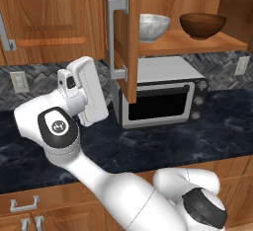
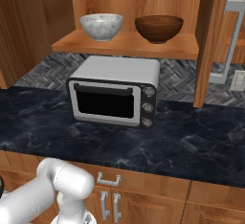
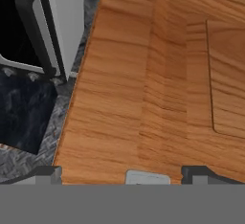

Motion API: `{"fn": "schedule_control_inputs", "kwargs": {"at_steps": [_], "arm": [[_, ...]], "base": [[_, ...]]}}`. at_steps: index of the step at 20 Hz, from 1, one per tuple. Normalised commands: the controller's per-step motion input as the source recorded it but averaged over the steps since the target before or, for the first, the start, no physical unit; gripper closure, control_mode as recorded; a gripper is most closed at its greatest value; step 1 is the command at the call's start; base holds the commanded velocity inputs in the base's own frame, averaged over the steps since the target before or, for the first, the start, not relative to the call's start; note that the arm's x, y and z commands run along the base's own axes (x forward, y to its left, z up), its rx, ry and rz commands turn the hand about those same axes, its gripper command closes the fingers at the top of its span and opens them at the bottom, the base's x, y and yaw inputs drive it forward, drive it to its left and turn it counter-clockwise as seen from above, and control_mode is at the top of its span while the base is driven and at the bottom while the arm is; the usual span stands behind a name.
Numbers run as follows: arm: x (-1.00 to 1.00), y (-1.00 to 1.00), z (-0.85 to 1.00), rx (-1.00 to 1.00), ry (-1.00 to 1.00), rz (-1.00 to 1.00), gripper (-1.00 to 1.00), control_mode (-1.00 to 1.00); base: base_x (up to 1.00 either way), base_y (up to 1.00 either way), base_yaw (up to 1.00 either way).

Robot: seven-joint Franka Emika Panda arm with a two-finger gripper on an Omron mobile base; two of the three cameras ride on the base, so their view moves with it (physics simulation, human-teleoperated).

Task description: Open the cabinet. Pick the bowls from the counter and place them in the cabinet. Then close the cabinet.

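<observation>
1. While both doors stand open, the cabinet (image 2: 125,45) holds the two bowls on its wooden shelf: the whitish-grey speckled bowl (image 2: 101,26) toward the shelf's left end, the dark brown wood bowl (image 2: 159,28) beside it, apart and upright.
2. Left door (image 1: 126,42): swung outward, its lower corner hanging in front of the toaster oven (image 1: 160,96), which sits at the back of the counter (image 2: 191,146).
3. Right door (image 2: 206,46): likewise swung out, with its silver bar handle (image 2: 232,41) on the far face.
4. Gripper (image 3: 122,180): fingers spread wide, holding nothing, facing a door panel at close range.
5. Risks, as judged: fingers glancing off the smooth panel; a push that swings the door too fast; the elbow striking the toaster oven; the second door left ajar.
</observation>
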Motion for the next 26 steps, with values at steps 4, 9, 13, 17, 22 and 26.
{"fn": "schedule_control_inputs", "kwargs": {"at_steps": [4, 9, 13, 17, 22, 26], "arm": [[0.0, -0.49, 0.13, 0.0, 0.0, -0.03, -1.0, -1.0], [0.0, -0.61, 0.16, 0.0, 0.0, -0.01, -1.0, -1.0], [0.0, -0.71, 0.19, 0.0, 0.0, 0.0, -1.0, -1.0], [0.0, -0.89, 0.11, 0.0, 0.0, 0.0, -1.0, -1.0], [0.04, -1.0, 0.0, 0.0, 0.0, 0.03, -1.0, -1.0], [0.17, -1.0, 0.0, 0.0, 0.0, 0.06, -1.0, -1.0]], "base": [[0.0, 0.0, 0.0], [0.0, 0.0, 0.0], [0.0, 0.0, 0.0], [0.0, 0.0, 0.0], [0.0, 0.0, 0.0], [0.0, 0.0, 0.0]]}}
